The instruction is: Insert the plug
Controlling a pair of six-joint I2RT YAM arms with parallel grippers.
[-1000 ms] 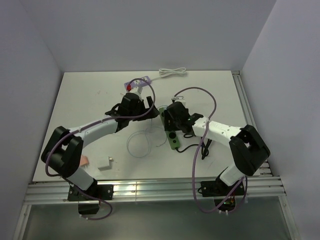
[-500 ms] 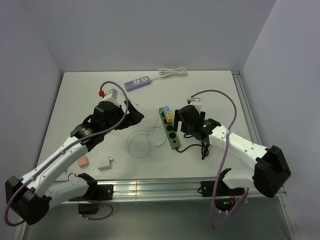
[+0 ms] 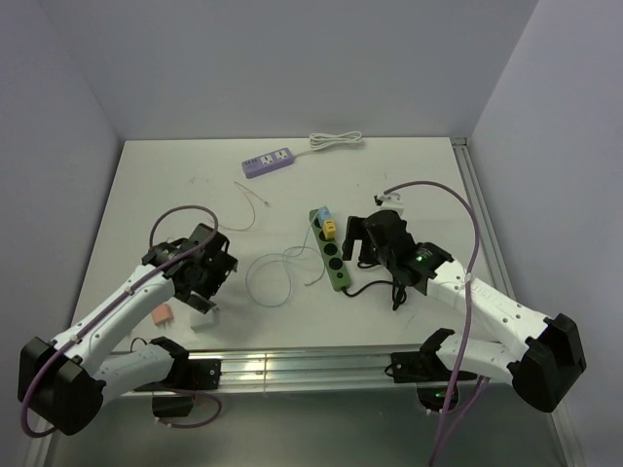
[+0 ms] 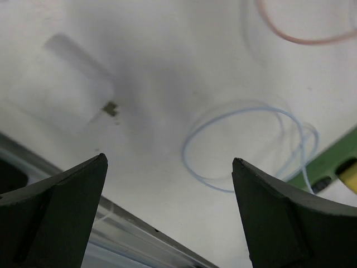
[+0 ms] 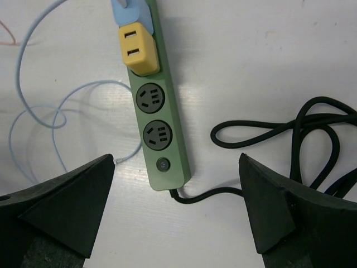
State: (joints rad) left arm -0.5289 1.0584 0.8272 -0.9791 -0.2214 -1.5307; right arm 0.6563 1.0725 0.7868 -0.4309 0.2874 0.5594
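A green power strip lies at mid-table with a yellow adapter and a blue plug in its far sockets; two near sockets are free. In the right wrist view the strip lies below my open, empty right gripper, which hovers just right of it. A white plug block lies near the front edge. My left gripper hovers just above and behind it, open and empty. The block shows blurred in the left wrist view.
A purple power strip and a coiled white cable lie at the back. A light blue cable loop lies left of the green strip, its black cord to the right. A pink object sits near the white block.
My left arm has swung back from beside the green strip toward the near left, ending over the white block. My right arm has drawn back to the right of the green strip.
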